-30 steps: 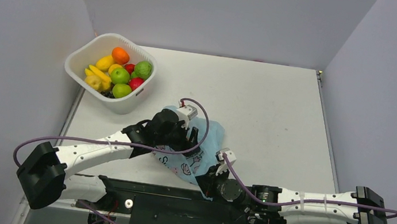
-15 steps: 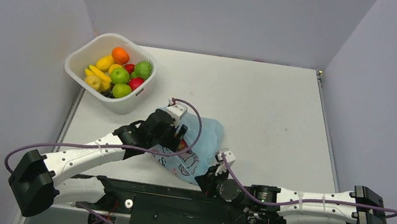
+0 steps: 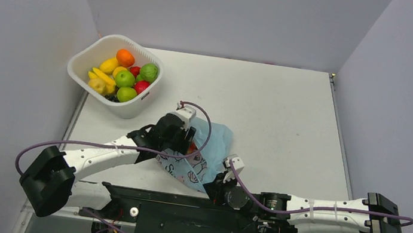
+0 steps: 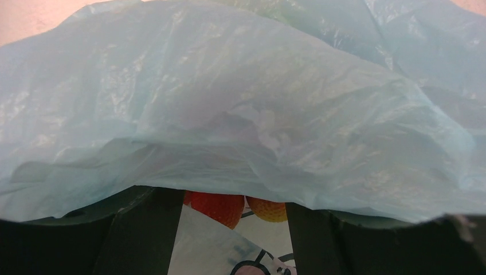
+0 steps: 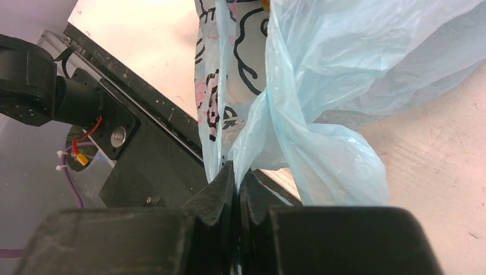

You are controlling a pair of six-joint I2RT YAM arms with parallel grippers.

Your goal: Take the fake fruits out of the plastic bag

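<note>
Bag (image 3: 215,145) sits on your table (image 3: 288,115), near the front edge, in top view. Left wrist: left end effector (image 4: 229,229) released under the film, red fruit (image 4: 215,206) and orange fruit (image 4: 268,209) just ahead. Right wrist: right end effector (image 5: 236,175) clenched on a bag fold.

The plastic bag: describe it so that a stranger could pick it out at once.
Start at the white table and look to the middle of its near edge. There lies the plastic bag, right of the white basket. It is the only soft, crinkly thing: see-through pale blue with dark line drawings.
</note>
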